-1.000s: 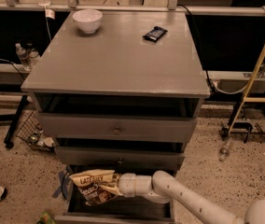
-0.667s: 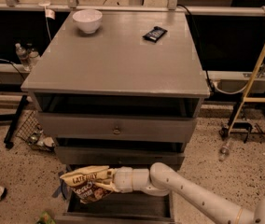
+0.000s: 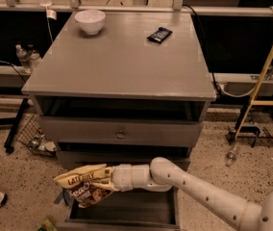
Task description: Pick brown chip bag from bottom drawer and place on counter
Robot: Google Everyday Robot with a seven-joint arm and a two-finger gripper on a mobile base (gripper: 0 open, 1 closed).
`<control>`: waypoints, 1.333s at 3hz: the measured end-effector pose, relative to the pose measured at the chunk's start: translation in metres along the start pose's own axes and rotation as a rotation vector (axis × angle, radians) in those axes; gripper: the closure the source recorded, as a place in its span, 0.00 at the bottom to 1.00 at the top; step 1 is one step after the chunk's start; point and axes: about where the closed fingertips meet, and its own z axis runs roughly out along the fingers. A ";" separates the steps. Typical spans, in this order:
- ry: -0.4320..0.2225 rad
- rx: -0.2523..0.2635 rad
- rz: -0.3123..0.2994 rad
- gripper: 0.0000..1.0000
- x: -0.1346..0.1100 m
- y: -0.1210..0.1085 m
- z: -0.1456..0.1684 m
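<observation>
- We're seeing the pincer clamping the brown chip bag, holding it up over the left front of the open bottom drawer.
- The desk is carrying a white bowl and a black wrapped bar.

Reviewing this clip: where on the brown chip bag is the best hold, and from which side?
Probably the edge nearest the arm, approached from that side, where the pincer grips the brown chip bag above the open bottom drawer. The bag looks bulky and crinkled in the middle but narrows to a thin edge there.
</observation>
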 end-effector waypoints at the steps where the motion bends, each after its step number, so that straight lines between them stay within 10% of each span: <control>1: -0.029 0.009 -0.031 1.00 -0.018 -0.003 -0.005; 4: 0.011 0.011 -0.257 1.00 -0.157 -0.019 -0.038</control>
